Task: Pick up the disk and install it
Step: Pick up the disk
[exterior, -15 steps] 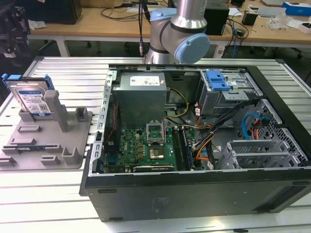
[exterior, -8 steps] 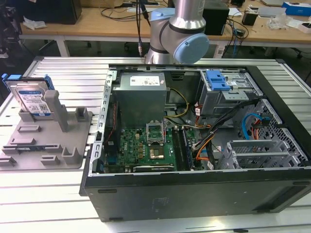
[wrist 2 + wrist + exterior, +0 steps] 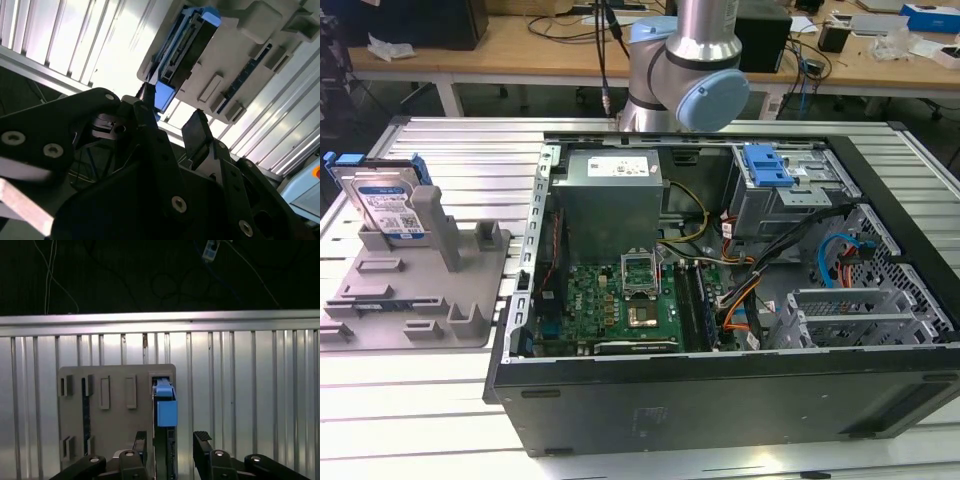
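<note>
The disk (image 3: 388,205), a silver drive with a white-and-blue label in a blue carrier, stands on edge in a grey slotted holder (image 3: 420,300) at the exterior view's left. Both wrist views look down on the disk (image 3: 165,410) (image 3: 186,46) edge-on in the holder (image 3: 115,410) (image 3: 260,50). My gripper (image 3: 171,436) (image 3: 170,112) is open and empty. Its black fingers (image 3: 141,440) line up on either side of the disk's edge, well above it and not touching.
An open black computer case (image 3: 720,390) takes up the middle and the exterior view's right, with a motherboard (image 3: 620,300), a grey power supply box (image 3: 610,190) and a drive cage with a blue latch (image 3: 765,165). The arm's base (image 3: 685,70) stands behind it on the ribbed metal table (image 3: 450,150).
</note>
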Robot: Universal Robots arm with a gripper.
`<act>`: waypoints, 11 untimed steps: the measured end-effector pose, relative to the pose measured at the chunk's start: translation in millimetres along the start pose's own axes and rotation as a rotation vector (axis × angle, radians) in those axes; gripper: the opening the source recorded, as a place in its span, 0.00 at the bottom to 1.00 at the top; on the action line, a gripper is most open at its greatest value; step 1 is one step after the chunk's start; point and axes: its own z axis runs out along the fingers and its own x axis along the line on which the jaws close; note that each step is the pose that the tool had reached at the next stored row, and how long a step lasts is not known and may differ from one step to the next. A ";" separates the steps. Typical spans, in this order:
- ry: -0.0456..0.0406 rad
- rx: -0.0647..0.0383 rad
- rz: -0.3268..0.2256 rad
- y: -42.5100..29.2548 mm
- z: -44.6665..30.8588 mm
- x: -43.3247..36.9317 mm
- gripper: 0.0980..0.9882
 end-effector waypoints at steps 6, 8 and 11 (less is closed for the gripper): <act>-0.0011 0.000 0.034 0.0 1.5 -1.2 0.45; -0.0011 0.000 0.035 0.1 2.6 -1.3 0.45; -0.0012 0.000 0.036 0.3 4.5 -1.2 0.45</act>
